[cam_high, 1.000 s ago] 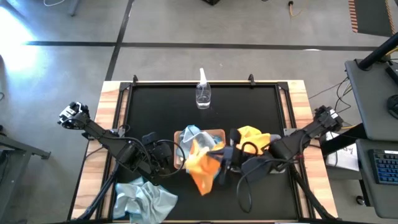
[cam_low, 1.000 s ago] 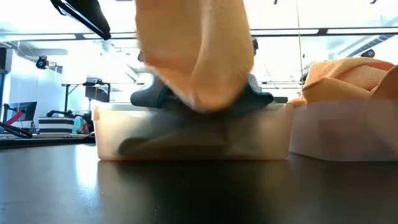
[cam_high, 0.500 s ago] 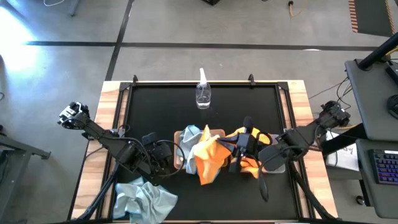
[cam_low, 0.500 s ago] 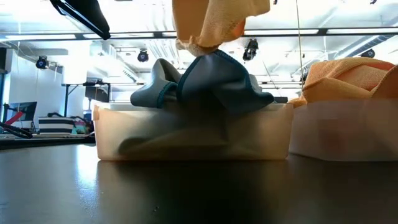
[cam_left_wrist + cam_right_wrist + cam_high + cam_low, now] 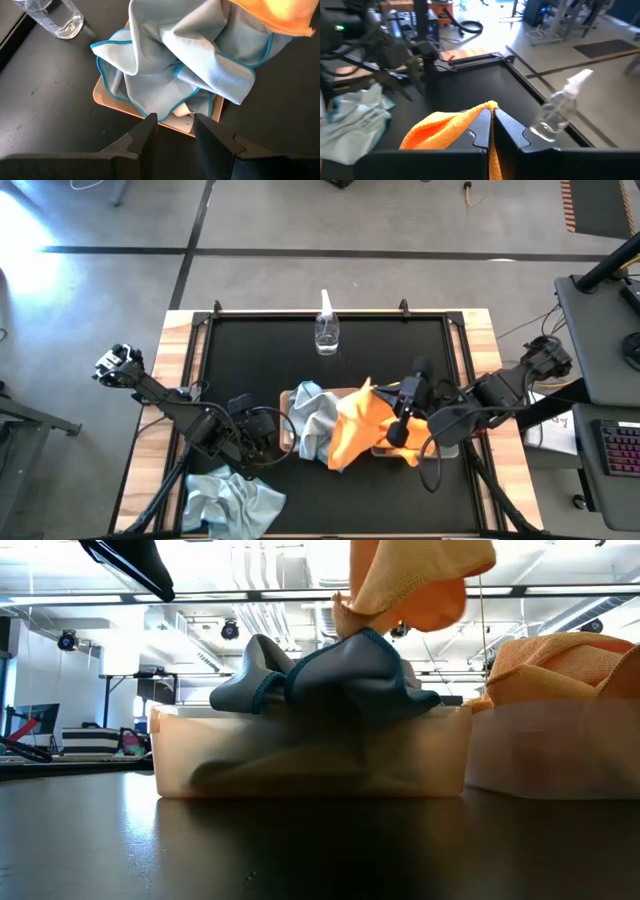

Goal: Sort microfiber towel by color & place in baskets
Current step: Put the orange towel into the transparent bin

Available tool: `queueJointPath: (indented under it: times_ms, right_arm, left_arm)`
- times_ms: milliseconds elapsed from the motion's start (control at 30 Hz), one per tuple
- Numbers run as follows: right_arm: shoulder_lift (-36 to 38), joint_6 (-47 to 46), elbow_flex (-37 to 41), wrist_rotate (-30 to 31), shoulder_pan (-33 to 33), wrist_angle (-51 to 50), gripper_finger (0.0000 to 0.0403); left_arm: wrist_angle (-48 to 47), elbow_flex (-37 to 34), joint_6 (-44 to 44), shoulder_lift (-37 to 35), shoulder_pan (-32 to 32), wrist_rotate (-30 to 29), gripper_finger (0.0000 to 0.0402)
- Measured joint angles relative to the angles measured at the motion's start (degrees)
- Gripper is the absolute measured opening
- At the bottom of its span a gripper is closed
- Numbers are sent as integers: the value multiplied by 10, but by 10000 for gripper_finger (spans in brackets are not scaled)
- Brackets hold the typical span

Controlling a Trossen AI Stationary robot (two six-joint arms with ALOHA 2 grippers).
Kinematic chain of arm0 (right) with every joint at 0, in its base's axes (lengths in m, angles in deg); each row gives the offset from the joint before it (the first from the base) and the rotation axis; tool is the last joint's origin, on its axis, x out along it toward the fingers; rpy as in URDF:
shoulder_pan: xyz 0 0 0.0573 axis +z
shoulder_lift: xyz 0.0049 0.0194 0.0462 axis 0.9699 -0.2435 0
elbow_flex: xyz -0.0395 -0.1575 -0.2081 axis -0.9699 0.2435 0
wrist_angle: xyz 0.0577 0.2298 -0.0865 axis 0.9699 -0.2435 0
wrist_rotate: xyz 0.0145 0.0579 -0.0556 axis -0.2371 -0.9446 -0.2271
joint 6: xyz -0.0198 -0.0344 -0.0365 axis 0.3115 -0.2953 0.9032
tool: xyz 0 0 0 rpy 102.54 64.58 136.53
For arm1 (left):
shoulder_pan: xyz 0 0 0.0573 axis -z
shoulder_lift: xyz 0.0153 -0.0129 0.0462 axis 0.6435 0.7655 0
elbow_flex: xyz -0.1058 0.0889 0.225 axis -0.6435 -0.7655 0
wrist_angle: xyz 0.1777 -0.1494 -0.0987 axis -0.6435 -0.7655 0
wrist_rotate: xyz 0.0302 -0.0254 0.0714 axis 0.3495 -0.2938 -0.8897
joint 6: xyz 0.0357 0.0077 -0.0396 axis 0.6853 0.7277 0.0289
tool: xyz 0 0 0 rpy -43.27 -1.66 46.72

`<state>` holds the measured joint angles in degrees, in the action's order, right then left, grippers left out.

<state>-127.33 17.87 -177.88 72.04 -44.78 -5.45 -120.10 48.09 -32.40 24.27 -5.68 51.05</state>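
My right gripper is shut on a bright orange towel between the two baskets. The towel's lower end hangs just over the pale blue-grey towels heaped in the tan basket. To that basket's right, the translucent grey basket holds another orange towel. My left gripper is open and stands at the tan basket's left rim, touching nothing. One more blue-grey towel lies crumpled at the table's near-left edge. My right gripper pinches the orange towel between its two fingers at a bunched fold, which shows just past the fingertips. The fingers come roughly level from the table's right. The towel is lifted and drapes slack below and to the left of the gripper.
A small clear spray bottle stands upright near the table's far edge, in the middle. The black mat around it is bare on the far side. Dark cables loop by both arms near the near edge.
My right gripper has moved up and toward the table's right and far side, still shut on the orange towel. The towel has been carried from over the tan basket's near side toward the grey basket. It has uncovered the blue-grey towels.
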Motion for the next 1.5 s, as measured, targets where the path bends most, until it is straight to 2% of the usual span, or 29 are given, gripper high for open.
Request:
queueJointPath:
  times_ms: [433, 700, 833, 1033, 1500]
  right_arm:
    - [29, -40, 0, 87, 43, -70, 9]
    - [30, -75, 0, 92, 67, -115, 9]
    - [30, -139, 0, 101, 81, -189, 9]
    - [29, -285, 1, 102, 107, -323, 9]
    - [29, -441, 49, 97, 166, -415, 9]
  left_arm:
    - [0, 0, -1, 0, 5, 0, 113]
    - [0, 0, -3, 0, 6, 0, 113]
    - [0, 0, -3, 0, 9, 0, 113]
    - [0, 0, -5, 0, 15, 0, 113]
    - [0, 0, -10, 0, 16, 0, 113]
